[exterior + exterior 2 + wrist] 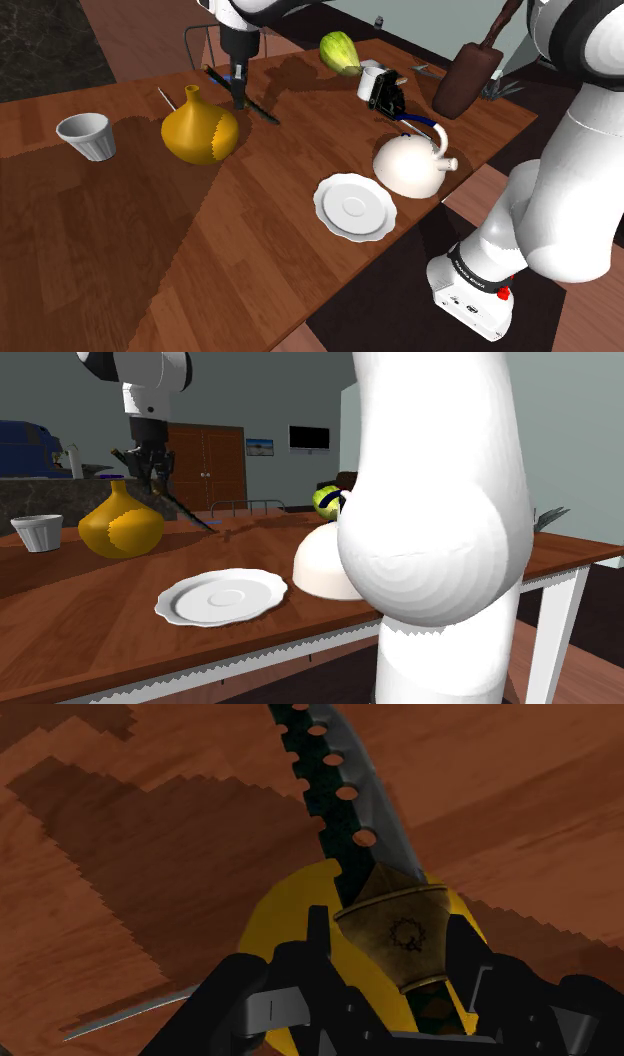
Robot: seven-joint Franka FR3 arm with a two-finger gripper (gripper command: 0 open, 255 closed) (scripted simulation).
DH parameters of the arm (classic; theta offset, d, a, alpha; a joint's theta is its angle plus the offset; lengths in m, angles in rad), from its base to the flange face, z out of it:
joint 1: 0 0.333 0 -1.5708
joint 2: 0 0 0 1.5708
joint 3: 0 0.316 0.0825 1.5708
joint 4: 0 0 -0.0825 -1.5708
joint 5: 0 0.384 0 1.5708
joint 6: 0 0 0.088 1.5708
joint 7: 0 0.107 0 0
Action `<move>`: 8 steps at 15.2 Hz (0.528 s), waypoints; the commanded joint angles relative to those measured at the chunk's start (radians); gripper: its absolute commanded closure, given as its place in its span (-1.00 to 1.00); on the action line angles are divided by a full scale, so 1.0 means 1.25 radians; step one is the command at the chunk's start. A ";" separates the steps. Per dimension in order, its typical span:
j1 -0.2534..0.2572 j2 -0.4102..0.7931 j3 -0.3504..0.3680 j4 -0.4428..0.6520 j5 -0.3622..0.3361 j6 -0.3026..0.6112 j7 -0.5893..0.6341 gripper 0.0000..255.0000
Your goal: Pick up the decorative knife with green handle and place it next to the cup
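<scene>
**Knife gripped at the guard above the vase, cup not yet reached**

The gripper [239, 95] is clenched on the knife [352, 816]. Its fingers [318, 936] press on either side of the brass-coloured guard, where the green handle begins. The knife hangs over the vase [200, 130], on the side away from the cup [87, 135]. In the wrist view the vase's yellow body lies straight under the guard. In the second exterior view the blade slants down from the gripper with the tip lowest. Whether the tip clears the table [250, 250] beside the vase cannot be told.

The knife looks stiff, thin and probably light. Its long pierced blade reaches far out from the grip, so it will act as a lever and may swivel between the pads on a quick swing. The surfaces look smooth and likely slippery. The guard seems the right place to hold it, being the broadest part, with flat faces and near the balance. The narrow blade would offer little purchase.

The cup stands on the far side of the vase from the knife, well apart from the vase. The carry has to pass over or around the vase, and the low tip is the part most likely to catch it. A slow move with the blade raised looks safest, ending with the knife laid flat just beside the cup without nudging it.
</scene>
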 commanded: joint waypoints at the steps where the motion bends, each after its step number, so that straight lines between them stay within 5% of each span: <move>1: 0.023 0.020 0.011 0.034 -0.008 -0.014 0.038 1.00; 8: 0.104 0.112 0.042 0.169 -0.036 -0.061 0.152 1.00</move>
